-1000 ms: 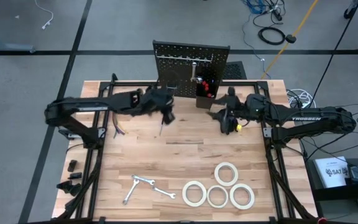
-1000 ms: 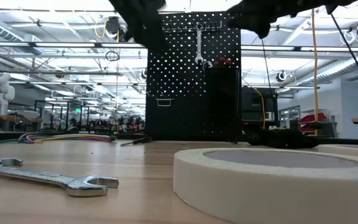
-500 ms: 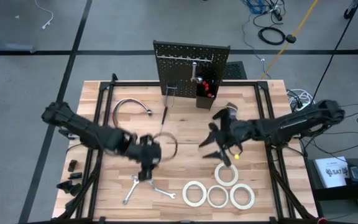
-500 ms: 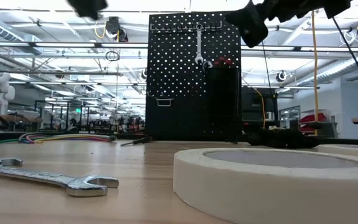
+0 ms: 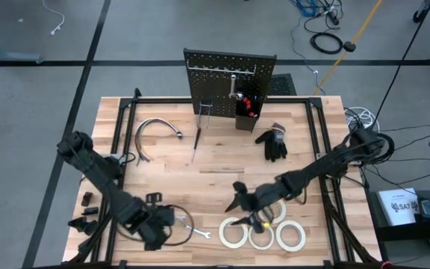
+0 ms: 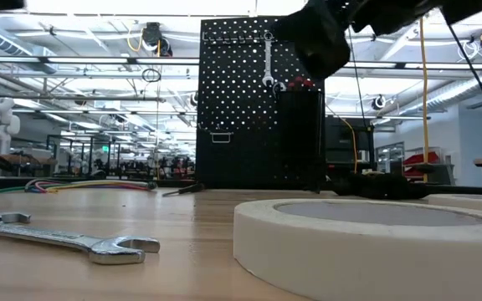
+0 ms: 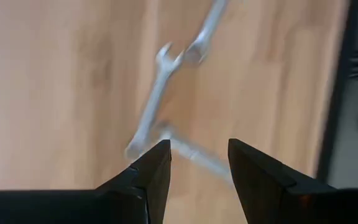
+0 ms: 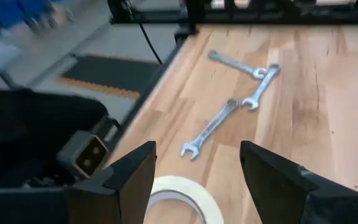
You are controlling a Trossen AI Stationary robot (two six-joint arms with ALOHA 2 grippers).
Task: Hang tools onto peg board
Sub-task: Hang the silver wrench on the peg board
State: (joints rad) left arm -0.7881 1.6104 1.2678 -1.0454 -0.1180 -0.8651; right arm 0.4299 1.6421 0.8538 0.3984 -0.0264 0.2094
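Silver wrenches (image 5: 198,232) lie flat near the table's near edge, blurred under my left gripper (image 7: 197,155), which hovers open above them (image 5: 157,232). Several white tape rolls (image 5: 234,233) lie flat to their right. My right gripper (image 5: 239,200) hangs open above the rolls, and its wrist view shows one roll (image 8: 182,190) and the wrenches (image 8: 213,127). The black peg board (image 5: 230,71) stands upright at the far edge. One wrench (image 6: 268,63) hangs from a hook on it, and red handles stick out of its bin (image 5: 246,110). A screwdriver (image 5: 195,143) lies before the board.
A curved bundle of coloured wires lies at far left and a black glove (image 5: 273,142) at far right of the table. Bare wood lies in the table's middle. In the low view a wrench (image 6: 65,238) and a tape roll (image 6: 366,242) fill the foreground.
Both arms have swung quickly from in front of the peg board toward the table's near edge. The left gripper went near and left to above the wrenches, the right one near and left to above the tape rolls. The glove, earlier covered by the right arm, now shows.
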